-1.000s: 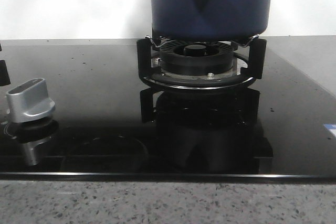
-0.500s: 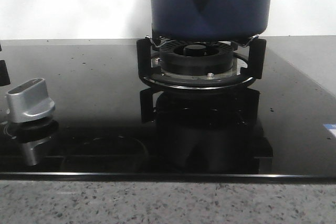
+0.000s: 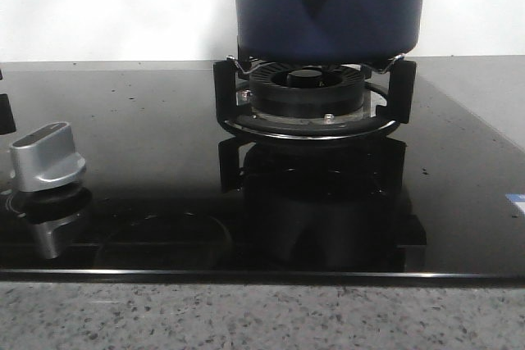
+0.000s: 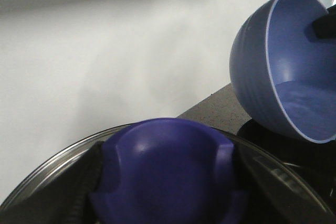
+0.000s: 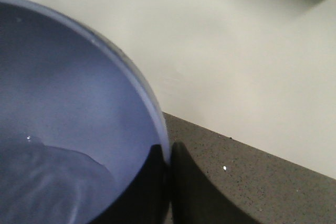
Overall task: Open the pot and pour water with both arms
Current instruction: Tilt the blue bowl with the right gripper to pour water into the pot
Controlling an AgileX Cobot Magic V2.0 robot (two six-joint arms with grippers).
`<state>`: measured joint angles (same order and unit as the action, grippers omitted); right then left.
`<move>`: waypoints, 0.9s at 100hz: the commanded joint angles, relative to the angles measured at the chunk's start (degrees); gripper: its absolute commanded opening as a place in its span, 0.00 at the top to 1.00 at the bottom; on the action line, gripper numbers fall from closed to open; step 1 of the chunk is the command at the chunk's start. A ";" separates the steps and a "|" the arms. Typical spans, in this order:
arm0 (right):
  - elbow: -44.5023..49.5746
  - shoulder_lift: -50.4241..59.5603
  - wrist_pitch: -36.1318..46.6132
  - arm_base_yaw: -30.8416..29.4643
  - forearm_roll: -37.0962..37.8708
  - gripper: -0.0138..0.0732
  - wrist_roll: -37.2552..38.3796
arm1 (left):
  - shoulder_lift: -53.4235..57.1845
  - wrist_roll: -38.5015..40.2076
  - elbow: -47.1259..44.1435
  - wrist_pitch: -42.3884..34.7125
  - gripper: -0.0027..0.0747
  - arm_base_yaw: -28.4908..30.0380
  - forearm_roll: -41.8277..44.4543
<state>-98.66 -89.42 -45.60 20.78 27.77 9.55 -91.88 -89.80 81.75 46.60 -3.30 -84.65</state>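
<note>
The dark navy-blue pot [image 3: 328, 6] stands on the black burner grate [image 3: 225, 92]; its top is cut off by the frame. No gripper shows in the front view. My left gripper [image 4: 165, 182] is shut on the blue knob [image 4: 168, 156] of a glass lid with a metal rim [image 4: 47, 169]. My right gripper [image 5: 169, 161] is shut on the rim of a light blue bowl [image 5: 68, 93], one finger inside and one outside. The bowl holds water [image 5: 47, 182]. It also shows tilted in the left wrist view [image 4: 252, 72], beside the lid.
A silver stove dial [image 3: 45, 157] sits at the left of the black glass cooktop [image 3: 131, 120]. The burner head [image 3: 305, 92] is under the pot. A speckled stone counter [image 3: 246, 317] runs along the front edge. A white wall stands behind.
</note>
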 commanded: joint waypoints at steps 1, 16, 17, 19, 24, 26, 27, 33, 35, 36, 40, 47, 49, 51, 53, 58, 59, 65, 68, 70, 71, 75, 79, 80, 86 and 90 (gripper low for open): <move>-1.69 2.84 6.64 0.06 2.65 0.91 0.09 | 3.17 0.45 2.27 0.50 0.55 0.14 -5.18; -1.69 2.84 7.91 0.06 3.17 0.91 0.09 | 3.17 0.45 2.27 0.50 0.55 0.14 -5.18; -1.69 2.84 7.92 0.06 3.38 0.91 0.09 | 3.17 0.45 2.27 0.50 0.55 0.14 -5.18; -1.69 2.84 8.16 0.06 3.52 0.91 0.09 | 3.17 0.45 2.27 0.50 0.55 0.14 -5.18; -1.69 2.84 8.75 0.06 4.27 0.91 0.09 | 3.17 0.45 2.27 0.50 0.55 0.14 -5.18; -1.69 2.84 9.04 0.06 4.41 0.91 0.09 | 3.17 0.45 2.27 0.50 0.55 0.14 -5.18; -1.69 2.84 9.24 0.06 4.56 0.91 0.09 | 3.17 0.45 2.27 0.50 0.55 0.14 -5.18; -1.69 2.84 10.09 0.06 5.44 0.91 0.09 | 3.17 0.45 2.27 0.50 0.55 0.14 -5.18; -1.69 2.84 10.47 0.06 5.63 0.91 0.09 | 3.17 0.45 2.27 0.50 0.55 0.14 -5.18; -1.69 2.84 10.60 0.06 5.85 0.91 0.09 | 3.17 0.45 2.27 0.50 0.55 0.14 -5.18; -1.69 2.84 11.45 0.06 6.23 0.91 0.09 | 3.17 0.45 2.27 0.50 0.55 0.14 -5.18; -1.69 2.84 12.87 0.06 6.85 0.91 0.09 | 3.17 0.45 2.27 0.50 0.55 0.14 -5.18; -1.69 2.84 13.29 0.06 7.16 0.91 0.09 | 3.17 0.45 2.27 0.50 0.55 0.14 -5.18; -1.69 2.84 13.66 0.17 7.32 0.91 0.09 | 3.17 0.45 2.27 0.50 0.55 0.14 -5.18; -1.69 2.84 13.96 0.29 7.78 0.91 0.09 | 3.17 0.45 2.27 0.50 0.55 0.14 -5.18; -1.69 2.84 14.47 0.75 9.33 0.91 0.09 | 3.17 0.45 2.27 0.50 0.55 0.14 -5.18; -1.69 2.84 14.43 0.71 9.81 0.91 0.09 | 3.17 0.45 2.27 0.50 0.55 0.14 -5.18; -1.69 2.84 15.33 1.53 11.72 0.91 0.09 | 3.17 0.45 2.27 0.50 0.55 0.14 -5.18; -1.69 2.84 15.59 1.79 12.62 0.91 0.09 | 3.17 0.45 2.27 0.50 0.55 0.14 -5.18; -1.69 2.84 15.97 1.96 13.19 0.91 0.09 | 3.17 0.45 2.27 0.50 0.55 0.14 -5.18; -1.69 2.84 16.09 1.96 13.51 0.91 0.09 | 3.17 0.45 2.27 0.50 0.55 0.14 -5.18; -1.69 2.84 16.51 2.31 14.17 0.91 0.09 | 3.17 0.45 2.27 0.50 0.55 0.14 -5.18; -1.69 2.84 16.76 2.34 14.84 0.91 0.09 | 3.17 0.45 2.27 0.50 0.55 0.14 -5.18; -1.69 2.84 16.89 2.34 14.98 0.91 0.09 | 3.17 0.45 2.27 0.50 0.55 0.14 -5.18; -1.69 2.84 16.99 2.34 15.10 0.91 0.09 | 3.17 0.45 2.27 0.50 0.55 0.14 -5.18; -1.69 2.84 16.99 2.34 15.39 0.91 0.09 | 3.17 0.45 2.27 0.50 0.55 0.14 -5.18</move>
<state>-98.53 -89.42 -33.32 23.00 39.63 9.55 -91.88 -89.80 81.75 46.60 -3.30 -84.65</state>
